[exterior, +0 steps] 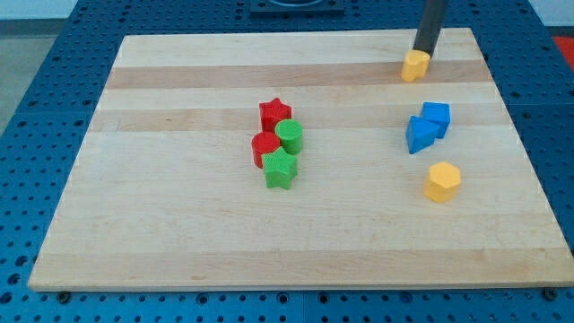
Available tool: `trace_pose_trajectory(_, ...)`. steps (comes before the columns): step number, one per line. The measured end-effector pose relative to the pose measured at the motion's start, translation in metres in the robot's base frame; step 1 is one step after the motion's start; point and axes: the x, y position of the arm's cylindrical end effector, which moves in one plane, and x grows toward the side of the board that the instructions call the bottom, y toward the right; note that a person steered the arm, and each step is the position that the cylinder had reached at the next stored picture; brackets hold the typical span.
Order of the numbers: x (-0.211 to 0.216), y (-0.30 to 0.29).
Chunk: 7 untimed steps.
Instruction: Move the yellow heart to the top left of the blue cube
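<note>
You had the red star (pixel 275 112) well off to the left of my tip and nearer the view's bottom, bunched with three others: a red round block (pixel 264 146), a green round block (pixel 290 136) and a green star (pixel 280 168), all touching in one knot. That made two reds, two greens.

Then my tip (pixel 421 53) itself, up near the view's top edge of the wooden board (pixel 179 224). No jaws here to spread or pinch, just a bare rod, and its end was pressed against the upper-right side of the yellow heart (pixel 413 66), which sat right beside it, on the bottom-left side.

Below my tip, a little to the right, you had the blue cube (pixel 437 117) touching a second blue block (pixel 419 135), a triangular one. Farther below sat the yellow hexagon (pixel 442 181). Two blues, two yellows, eight blocks in all.

How far along? By my reckoning, nearly there: the heart already lay above and slightly left of the cube, but well apart. You probably had left a short push downward and a touch leftward.
</note>
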Motion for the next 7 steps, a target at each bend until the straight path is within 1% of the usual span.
trace_pose_trajectory(2, 0.008, -0.006)
trace_pose_trajectory(4, 0.03, -0.012)
trace_pose_trajectory(5, 0.03, -0.015)
trace_pose_trajectory(7, 0.067, -0.017)
